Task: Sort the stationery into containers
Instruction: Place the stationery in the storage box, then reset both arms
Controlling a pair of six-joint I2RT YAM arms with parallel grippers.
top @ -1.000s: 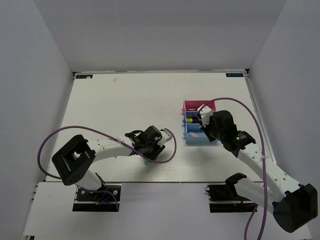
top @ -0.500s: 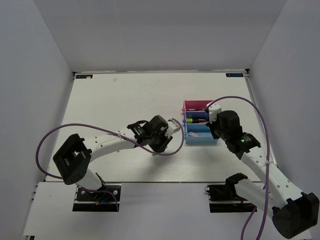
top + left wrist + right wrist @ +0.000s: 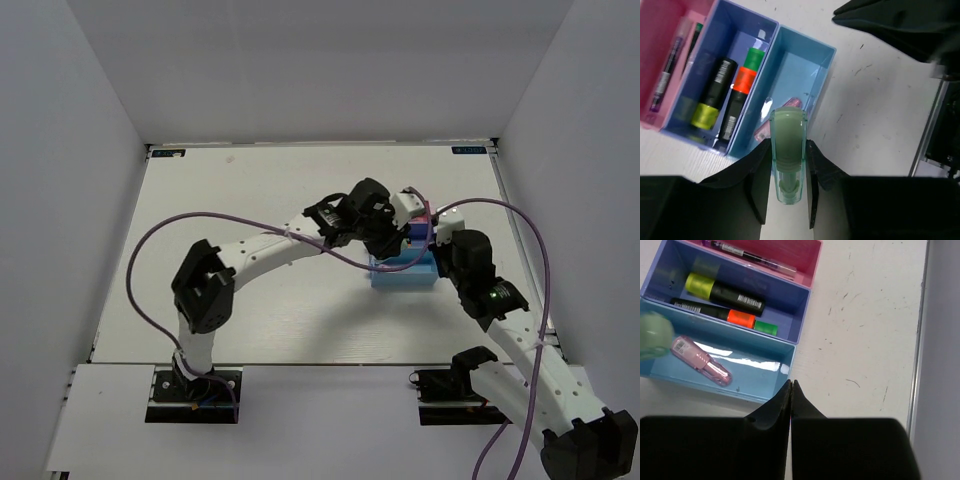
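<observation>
Hovering over one end of the light blue bin [image 3: 812,65], the left gripper [image 3: 788,165] clamps a translucent green capsule [image 3: 788,135] between its fingers, the piece held clear of the bin floor, where a pink capsule [image 3: 701,360] already lies. Next door, the dark blue bin [image 3: 785,302] holds black highlighters with a yellow end [image 3: 699,284], an orange end [image 3: 740,318] and a green end [image 3: 765,328]. The magenta-pink bin [image 3: 800,260] contains a thin pen [image 3: 747,254]. The right gripper [image 3: 791,385], fingers pressed together with nothing between them, hovers just beside the light blue bin's corner above the white table [image 3: 250,200].
</observation>
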